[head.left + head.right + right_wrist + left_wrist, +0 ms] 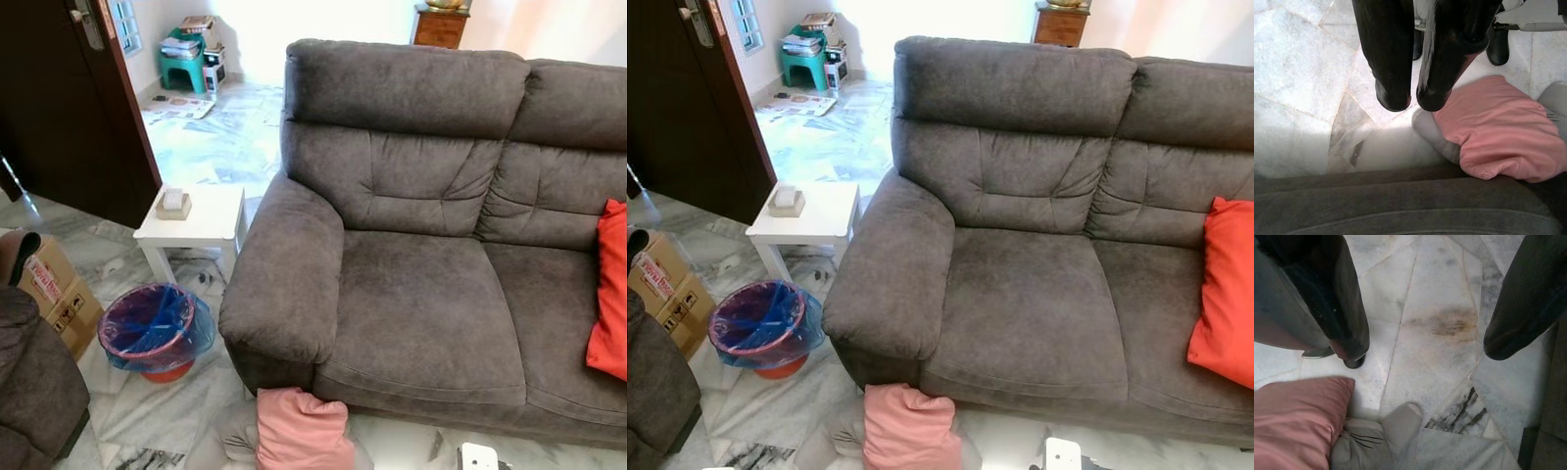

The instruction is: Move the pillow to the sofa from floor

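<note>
Your left gripper (1425,340) has its jaws spread wide and empty, the right gripper (1409,100) nearly closed on nothing. The pink pillow (302,429) lies on the floor (1430,293) against the sofa (421,313) front, by a grey stuffed toy. You risk snagging that toy with the pillow, or clipping the sofa edge.

one grey sofa (421,294), one pink pillow (302,429), one red cushion (1225,294), one white side table (196,220), one bin (154,328)

Pillow (302,429) is showing up dusty pink, lying by a pale grey stuffed toy with thin black lines (1367,448). Sofa (431,294) is looking dark charcoal grey, with an orange-red cushion (1225,305) on it. Floor (1435,333) is white-grey marble with a brownish stain. Desk (201,217) is plain white, bin (155,328) is wearing a blue-purple liner.
</note>
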Motion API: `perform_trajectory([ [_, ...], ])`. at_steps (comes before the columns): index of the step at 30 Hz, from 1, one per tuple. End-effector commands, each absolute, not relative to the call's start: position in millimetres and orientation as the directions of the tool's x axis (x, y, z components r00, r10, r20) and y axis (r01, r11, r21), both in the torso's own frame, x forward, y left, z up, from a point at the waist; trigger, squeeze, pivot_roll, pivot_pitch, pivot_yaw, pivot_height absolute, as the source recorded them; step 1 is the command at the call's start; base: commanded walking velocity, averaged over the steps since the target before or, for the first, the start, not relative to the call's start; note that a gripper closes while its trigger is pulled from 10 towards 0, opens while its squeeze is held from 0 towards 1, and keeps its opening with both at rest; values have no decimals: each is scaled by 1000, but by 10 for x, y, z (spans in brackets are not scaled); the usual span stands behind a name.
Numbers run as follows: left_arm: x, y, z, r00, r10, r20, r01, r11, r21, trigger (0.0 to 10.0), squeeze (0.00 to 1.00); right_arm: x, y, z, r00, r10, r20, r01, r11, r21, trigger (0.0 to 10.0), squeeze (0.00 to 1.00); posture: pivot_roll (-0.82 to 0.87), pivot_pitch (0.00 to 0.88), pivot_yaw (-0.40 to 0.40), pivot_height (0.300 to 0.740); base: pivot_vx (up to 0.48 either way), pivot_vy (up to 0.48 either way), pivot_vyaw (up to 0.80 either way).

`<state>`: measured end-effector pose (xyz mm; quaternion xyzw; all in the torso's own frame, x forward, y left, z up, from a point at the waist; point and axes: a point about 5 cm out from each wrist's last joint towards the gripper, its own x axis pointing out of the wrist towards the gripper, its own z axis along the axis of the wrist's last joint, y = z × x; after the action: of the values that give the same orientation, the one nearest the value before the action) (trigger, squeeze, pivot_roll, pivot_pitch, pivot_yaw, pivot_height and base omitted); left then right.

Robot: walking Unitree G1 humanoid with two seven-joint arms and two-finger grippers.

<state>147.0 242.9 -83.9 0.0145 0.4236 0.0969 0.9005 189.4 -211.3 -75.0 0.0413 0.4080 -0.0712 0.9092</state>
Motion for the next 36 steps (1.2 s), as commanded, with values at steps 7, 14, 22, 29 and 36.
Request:
perform_trajectory([
  [7,1462,2380,-852,624,188,-758,-173,980,100,10000,0,1940,-2328,-684,652,-200,-731,262,965,-31,10000,0,115,79,-37,740,0,0,0],
  [14,1461,2387,-850,626,190,-757,-180,979,97,10000,0,2038,-2720,-491,675,-358,-645,337,927,-162,10000,0,116,81,-40,740,0,0,0],
  [22,1406,2424,-858,621,188,-761,-169,980,105,10000,0,1820,-3167,-406,623,-476,-621,367,879,-305,10000,0,100,67,-31,740,0,0,0],
  [29,1340,2520,-849,616,196,-763,-157,980,125,10000,0,1192,-3376,-571,483,-521,-704,362,851,-382,10000,0,89,57,-16,740,0,0,0],
  [36,1343,2586,-824,623,204,-755,-153,979,137,10000,0,915,-3337,-665,457,-484,-747,348,869,-350,10000,0,84,63,-12,740,0,0,0],
])
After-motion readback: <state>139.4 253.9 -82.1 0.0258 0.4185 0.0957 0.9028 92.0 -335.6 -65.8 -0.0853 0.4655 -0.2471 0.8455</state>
